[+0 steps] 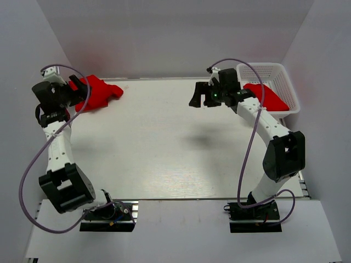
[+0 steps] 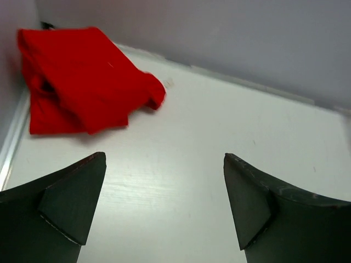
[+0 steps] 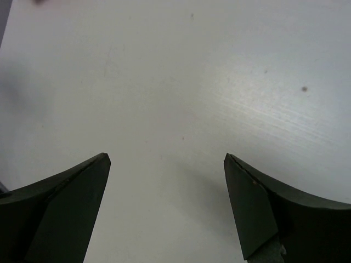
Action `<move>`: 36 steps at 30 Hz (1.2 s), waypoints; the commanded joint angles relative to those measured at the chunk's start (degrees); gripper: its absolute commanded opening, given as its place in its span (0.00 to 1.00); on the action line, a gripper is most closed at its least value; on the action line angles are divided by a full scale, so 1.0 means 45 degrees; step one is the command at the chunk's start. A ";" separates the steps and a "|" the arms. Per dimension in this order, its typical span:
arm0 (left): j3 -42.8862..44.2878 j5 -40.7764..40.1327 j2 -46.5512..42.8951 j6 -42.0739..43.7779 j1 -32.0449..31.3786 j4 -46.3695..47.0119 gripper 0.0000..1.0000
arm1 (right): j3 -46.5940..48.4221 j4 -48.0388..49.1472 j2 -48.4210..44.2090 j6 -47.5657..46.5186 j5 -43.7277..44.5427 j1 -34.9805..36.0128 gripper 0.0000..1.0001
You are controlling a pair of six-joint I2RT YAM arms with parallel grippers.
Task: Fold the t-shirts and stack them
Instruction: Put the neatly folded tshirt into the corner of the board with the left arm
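Observation:
A folded red t-shirt lies at the far left corner of the table; it also shows in the left wrist view. Another red t-shirt lies in the white basket at the far right. My left gripper hovers open and empty beside the left t-shirt, its tips over bare table short of the cloth. My right gripper is open and empty above the table, left of the basket; its view holds only white tabletop.
White walls close in the table at the back and both sides. The white tabletop spreads between the two arms. Purple cables loop from each arm.

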 commanded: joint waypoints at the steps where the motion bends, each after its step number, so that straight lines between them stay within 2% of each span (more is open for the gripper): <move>1: 0.0454 0.1078 -0.1010 0.2055 -0.0509 -0.3625 0.98 | 0.1180 0.0363 -0.0649 -0.0788 0.1718 -0.0054 0.90; 3: 0.0281 0.1357 -0.1498 0.2431 -0.1074 -0.4257 0.98 | 0.1065 0.0440 -0.0902 -0.1063 0.2093 -0.0054 0.90; 7: -0.0304 0.0712 -0.3003 0.3192 -0.2461 -0.4844 0.98 | 0.0459 0.1065 -0.1682 -0.1220 0.3090 -0.0015 0.90; 12: -0.1086 0.0382 -0.3921 0.4675 -0.4801 -0.4845 0.98 | -0.1530 0.2391 -0.3496 -0.0871 0.4394 0.0063 0.90; 13: -0.1339 0.0187 -0.4638 0.4949 -0.5039 -0.4845 0.98 | -0.2733 0.2742 -0.4101 -0.0849 0.4477 0.0044 0.90; 14: -0.1825 -0.0705 -0.5071 0.5338 -0.5215 -0.4845 1.00 | -0.3093 0.3403 -0.4609 -0.0772 0.4671 0.0024 0.90; 16: -0.2199 -0.1588 -0.5892 0.5342 -0.5334 -0.4845 1.00 | -0.4550 0.3915 -0.5352 -0.0653 0.4732 -0.0015 0.90; 17: -0.2472 -0.2830 -0.6476 0.5342 -0.5334 -0.4845 1.00 | -0.4793 0.4226 -0.5705 -0.0596 0.4925 0.0024 0.90; 20: -0.3096 -0.3602 -0.7027 0.4856 -0.5334 -0.4845 1.00 | -0.6041 0.4327 -0.6428 -0.0322 0.5453 0.0044 0.90; 28: -0.5945 -0.3038 -0.8745 0.3274 -0.5334 -0.3579 1.00 | -0.9459 0.6143 -0.8751 0.0518 0.6469 0.0044 0.90; 32: -0.7082 -0.3038 -1.0033 0.3037 -0.5334 -0.3030 1.00 | -1.0516 0.6203 -0.9145 0.0616 0.6819 0.0063 0.90; 36: -0.7220 -0.3370 -1.0173 0.3037 -0.5334 -0.3184 1.00 | -1.0636 0.6222 -0.9282 0.0674 0.6705 0.0063 0.90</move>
